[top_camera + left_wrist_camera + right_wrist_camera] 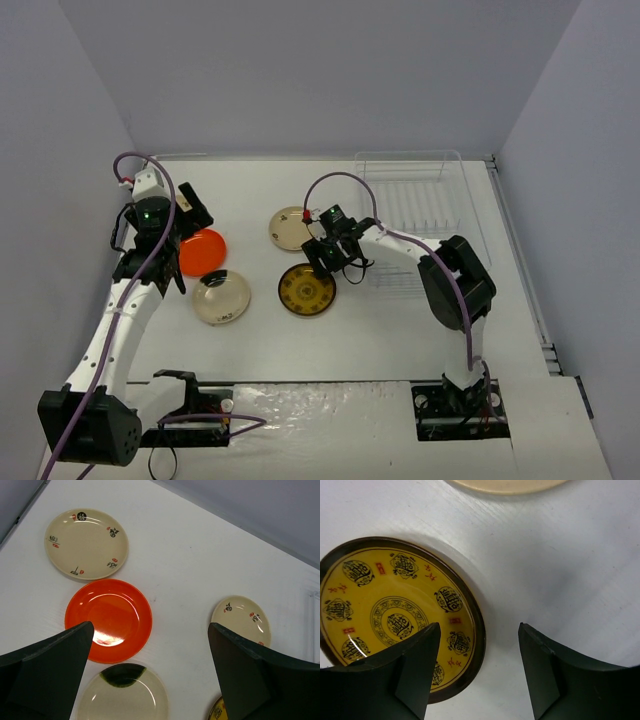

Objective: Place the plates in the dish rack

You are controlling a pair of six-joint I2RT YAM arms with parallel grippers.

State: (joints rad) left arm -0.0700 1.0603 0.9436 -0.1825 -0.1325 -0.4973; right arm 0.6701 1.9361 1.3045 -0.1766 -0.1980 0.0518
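Several plates lie flat on the white table. The orange-red plate point(203, 252) point(108, 619) and a tan plate with a dark patch point(222, 297) point(122, 692) are below my left gripper point(165, 235) point(150, 630), which is open, empty and held high. A cream plate with marks point(86, 542) lies beyond them, and another cream plate point(292, 228) point(241, 620) sits mid-table. My right gripper point(330, 255) point(479, 627) is open and low, its jaws straddling the right rim of the dark brown plate with yellow pattern point(307, 289) point(395, 620). The clear wire dish rack point(420, 205) holds no plates.
Grey walls close in the table on the left, back and right. The rack stands at the back right against the table's right edge. The mid-table cream plate's edge point(505, 484) shows just beyond the right gripper.
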